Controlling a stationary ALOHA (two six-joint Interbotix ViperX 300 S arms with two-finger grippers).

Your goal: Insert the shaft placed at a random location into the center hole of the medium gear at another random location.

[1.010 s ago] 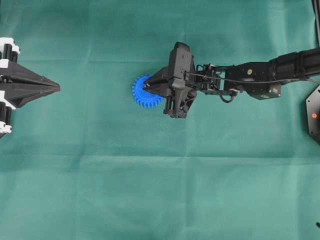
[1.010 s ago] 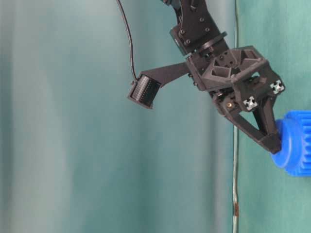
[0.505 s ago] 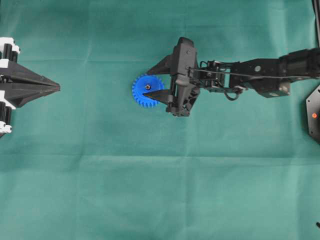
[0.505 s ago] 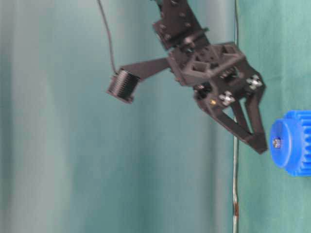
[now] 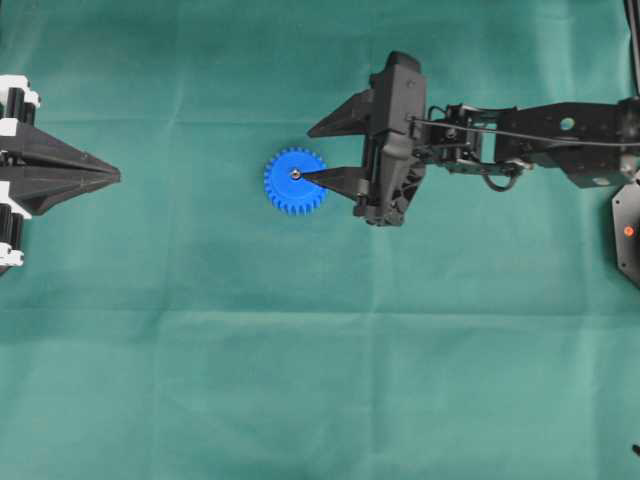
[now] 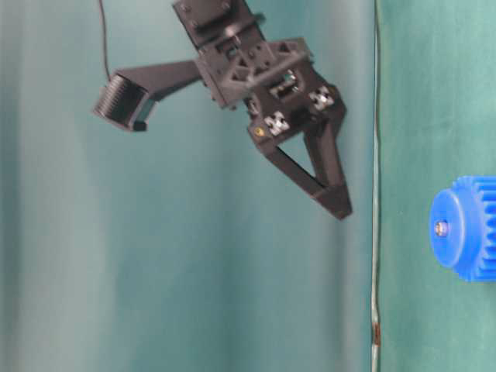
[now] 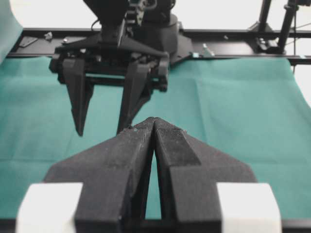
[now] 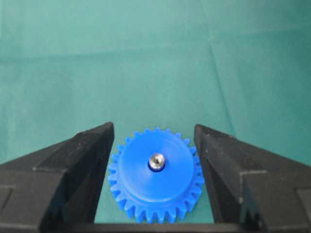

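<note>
And the right arm has pulled back! A second ago the black right gripper (image 5: pixel 316 152) was pinched down on the hub of the bright blue plastic toothed gear (image 5: pixel 296 181); now its jaws stand wide apart with nothing between them, and the whole hand has lifted clear of the green cloth-covered table (image 5: pixel 300 380). In the table-level view the right gripper (image 6: pixel 335 203) hangs off the cloth, fingers angled toward the gear (image 6: pixel 465 226) with open air between fingertip and hub. The arm reaches in from the right edge of the overhead view, wrist camera housing riding on top, one finger's tip reaching over the gear almost to its center pin and the other out beyond its upper side. Through the right wrist camera the gear (image 8: pixel 156 172) sits flat, framed squarely between the two spread fingers (image 8: pixel 80 160), touching neither. Over on the left edge, the black left gripper (image 5: pixel 112 176) is exactly where it was, its jaws pressed together to a point, holding nothing; the left wrist view shows those fingertips (image 7: pixel 154 125) meeting. And the prize: the tiny silver-grey metal pin (image 8: pixel 156 160) stands in the small round center hole (image 8: pixel 156 167), its shiny end poking out of the raised hub, dead centre between the open jaws.
</note>
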